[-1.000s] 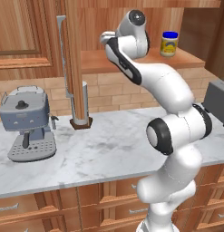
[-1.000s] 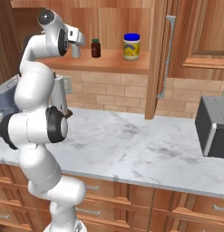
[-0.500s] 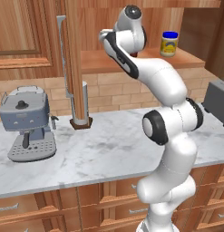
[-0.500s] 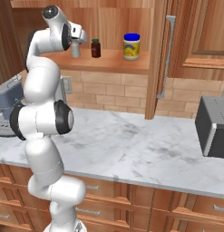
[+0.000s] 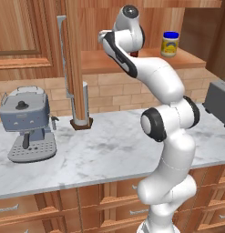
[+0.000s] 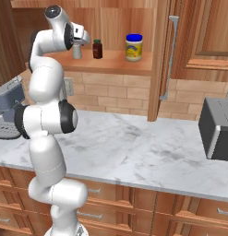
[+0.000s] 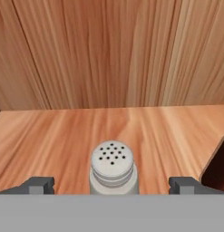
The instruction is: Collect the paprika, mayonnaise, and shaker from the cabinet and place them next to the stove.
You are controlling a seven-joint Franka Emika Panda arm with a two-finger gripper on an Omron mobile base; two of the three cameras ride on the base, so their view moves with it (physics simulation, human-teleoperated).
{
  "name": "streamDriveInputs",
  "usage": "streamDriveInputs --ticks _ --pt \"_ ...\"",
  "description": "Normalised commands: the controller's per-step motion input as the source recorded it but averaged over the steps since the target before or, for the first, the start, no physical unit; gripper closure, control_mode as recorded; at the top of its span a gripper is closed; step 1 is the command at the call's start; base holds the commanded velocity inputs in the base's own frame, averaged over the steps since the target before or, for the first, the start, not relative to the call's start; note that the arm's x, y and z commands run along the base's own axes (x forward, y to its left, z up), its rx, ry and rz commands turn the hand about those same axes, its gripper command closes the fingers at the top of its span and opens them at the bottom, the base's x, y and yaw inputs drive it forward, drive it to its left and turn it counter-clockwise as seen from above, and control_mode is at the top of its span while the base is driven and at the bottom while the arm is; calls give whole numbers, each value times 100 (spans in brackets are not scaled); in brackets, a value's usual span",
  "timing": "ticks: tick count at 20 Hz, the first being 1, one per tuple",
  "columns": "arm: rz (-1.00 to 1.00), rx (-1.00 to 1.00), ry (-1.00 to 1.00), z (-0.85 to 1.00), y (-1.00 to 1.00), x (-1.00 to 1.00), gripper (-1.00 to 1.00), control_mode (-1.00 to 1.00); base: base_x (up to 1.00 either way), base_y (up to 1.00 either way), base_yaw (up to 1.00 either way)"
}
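Observation:
On the wooden shelf (image 6: 116, 63) of the open cabinet stand the pale grey shaker (image 6: 77, 50), the dark paprika (image 6: 97, 49) jar and the blue-lidded mayonnaise (image 6: 134, 47), left to right. My gripper (image 6: 79, 44) hangs just above the shaker, open. In the hand view the shaker (image 7: 113, 170) sits between my two fingertips (image 7: 39, 185), untouched, with its perforated cap facing me. The paprika (image 7: 217, 170) shows as a dark edge at the right. From the left base view the mayonnaise (image 5: 170, 44) is plain and the arm hides the shaker. The stove is out of view.
The open cabinet door (image 5: 74, 68) with its silver handle sticks out over the marble counter (image 5: 100, 150). A grey coffee machine (image 5: 27, 123) stands at the counter's left and a grey toaster oven (image 6: 218, 129) at its right.
The arm has straightened upward and its elbow has drawn in towards the cabinet. The hand has risen slightly and settled over the shaker. The jaws stay open.

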Motion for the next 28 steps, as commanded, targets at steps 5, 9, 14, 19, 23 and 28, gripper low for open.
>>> streamDriveInputs --ticks 5,9,14,19,23,28 --pt "0 0 1 -10 0 10 -100 -100 0 0 0" --pt "0 0 2 -11 0 10 -100 -100 0 0 0" --pt "0 0 3 -13 0 10 -100 -100 0 0 0" --pt "0 0 2 -13 0 7 100 -100 0 0 0" --pt "0 0 0 -10 0 1 100 -100 0 0 0" --pt "0 0 0 -3 0 0 100 -100 0 0 0"
